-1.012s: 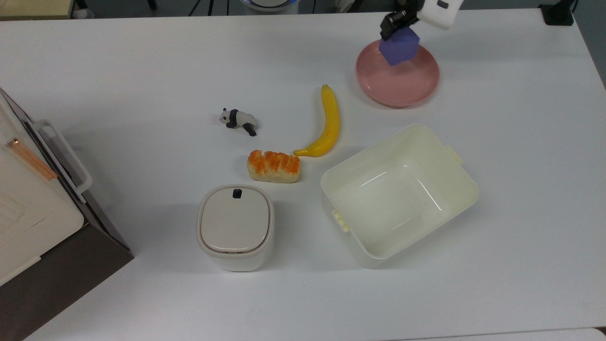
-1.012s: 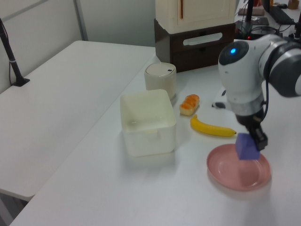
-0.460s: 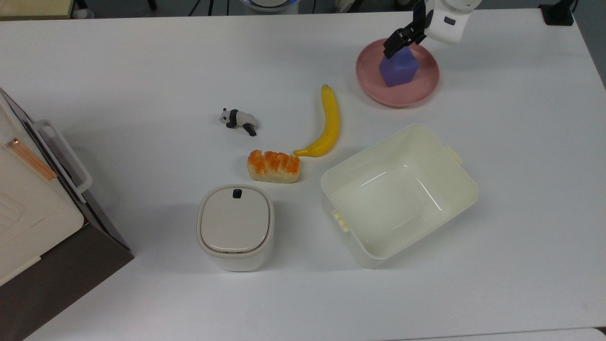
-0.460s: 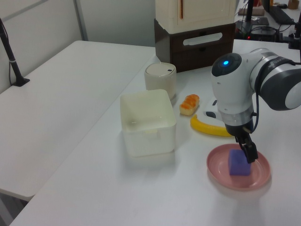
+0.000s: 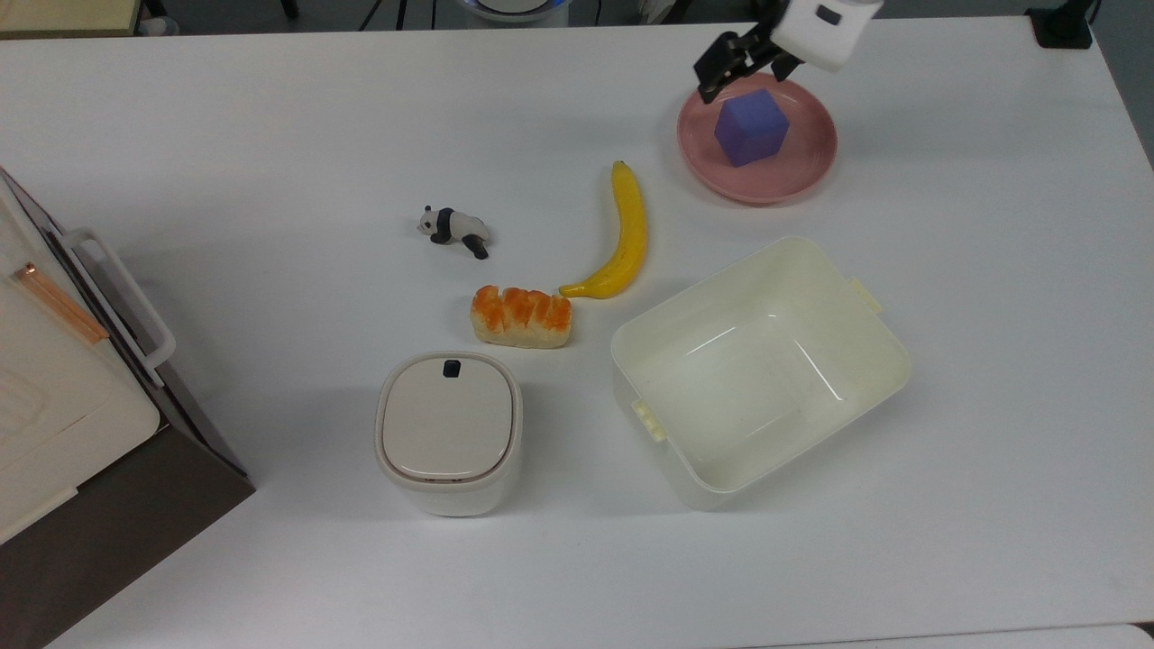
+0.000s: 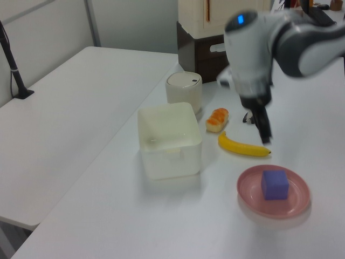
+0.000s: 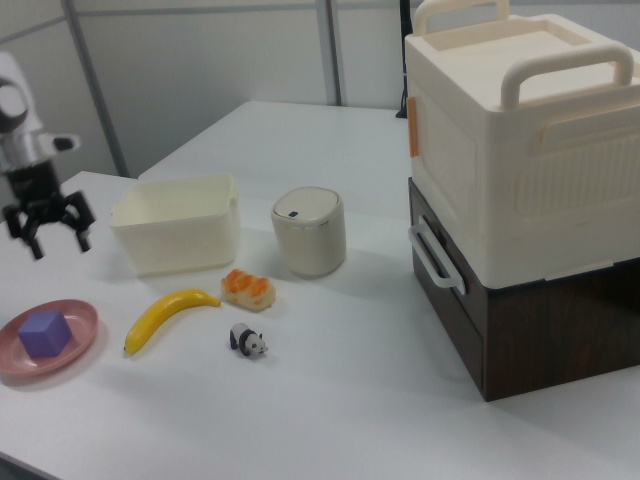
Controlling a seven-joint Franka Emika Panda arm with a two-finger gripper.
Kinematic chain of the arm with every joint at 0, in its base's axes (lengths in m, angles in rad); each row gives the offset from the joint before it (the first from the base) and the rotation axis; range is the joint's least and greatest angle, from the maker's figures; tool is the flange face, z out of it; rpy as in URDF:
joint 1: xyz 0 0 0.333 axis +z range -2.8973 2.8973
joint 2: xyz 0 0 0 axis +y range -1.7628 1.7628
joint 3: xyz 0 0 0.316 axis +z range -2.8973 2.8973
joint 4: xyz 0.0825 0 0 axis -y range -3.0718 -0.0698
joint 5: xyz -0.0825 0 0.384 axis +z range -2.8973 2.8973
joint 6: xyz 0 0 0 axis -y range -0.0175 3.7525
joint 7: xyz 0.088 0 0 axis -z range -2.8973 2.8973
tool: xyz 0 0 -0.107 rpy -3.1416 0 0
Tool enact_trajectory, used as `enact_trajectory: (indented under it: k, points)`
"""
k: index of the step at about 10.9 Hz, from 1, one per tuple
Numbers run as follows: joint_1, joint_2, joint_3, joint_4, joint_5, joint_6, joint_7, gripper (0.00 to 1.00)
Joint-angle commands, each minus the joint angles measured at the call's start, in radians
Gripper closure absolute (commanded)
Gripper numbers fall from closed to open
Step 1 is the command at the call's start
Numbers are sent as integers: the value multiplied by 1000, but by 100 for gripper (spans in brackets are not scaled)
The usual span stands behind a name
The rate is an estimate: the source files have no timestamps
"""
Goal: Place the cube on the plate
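The purple-blue cube [image 5: 750,126] rests on the pink plate [image 5: 793,180], standing free with nothing touching it. It sits a little off the plate's middle in the left view, cube [image 6: 275,184] on plate [image 6: 252,200]. My gripper [image 5: 741,65] hangs open above the plate's far edge in the top view, well clear of the cube. In the right view the gripper [image 7: 55,240] is spread open and empty above the cube [image 7: 45,333] and plate [image 7: 85,322]. The left view has the gripper [image 6: 264,132] raised over the banana area.
A banana [image 5: 627,230], a bread piece [image 5: 521,315] and a toy panda [image 5: 453,230] lie mid-table. A cream tub [image 5: 888,361] stands near the plate, a lidded white bin [image 5: 448,433] further left. A stacked cream and brown box [image 5: 54,388] is at the top view's left edge.
The gripper lowered the cube onto the plate, let it go, then opened and rose away. The cube stays on the plate.
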Motion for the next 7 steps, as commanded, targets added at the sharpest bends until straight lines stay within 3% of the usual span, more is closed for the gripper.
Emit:
enact_trajectory:
  k: [1, 3, 5, 7]
  points:
    - [-138, -12, -3, 107, -6, -29, 23, 0]
    - [-237, -71, -37, 127, -3, -34, 35, 0]
    - [-302, -128, -107, 129, 15, -25, 20, 0]
    - [-388, -150, -106, 142, 58, -25, -38, 0]
